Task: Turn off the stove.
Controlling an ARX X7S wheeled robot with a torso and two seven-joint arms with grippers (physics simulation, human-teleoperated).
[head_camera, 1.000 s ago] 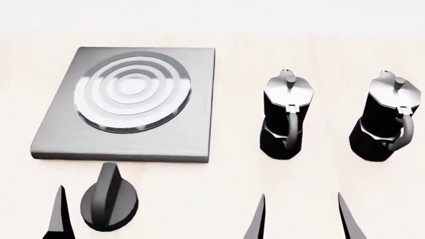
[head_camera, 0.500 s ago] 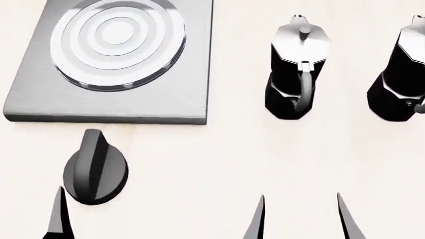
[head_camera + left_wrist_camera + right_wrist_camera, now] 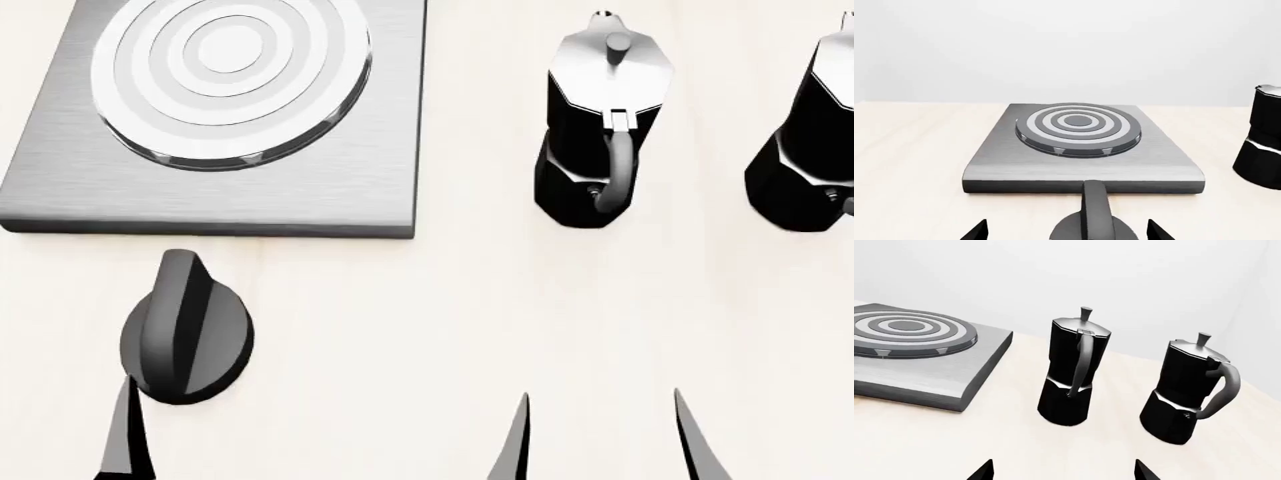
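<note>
The stove is a grey square slab with a ringed round burner at the far left of the head view. Its black ridged knob lies apart on the pale table, just in front of the slab. In the left wrist view the stove and knob lie straight ahead. My left gripper is open, with the knob just ahead between its fingertip lines, untouched. One left finger shows in the head view. My right gripper is open and empty, also seen in the right wrist view.
Two black-and-silver moka pots stand upright to the right of the stove, ahead of my right gripper. They also show in the right wrist view, and one at the edge of the left wrist view.
In the head view the stove, knob and pots have slid up the frame. The knob now sits closer to my left fingertip. Both grippers stay open.
</note>
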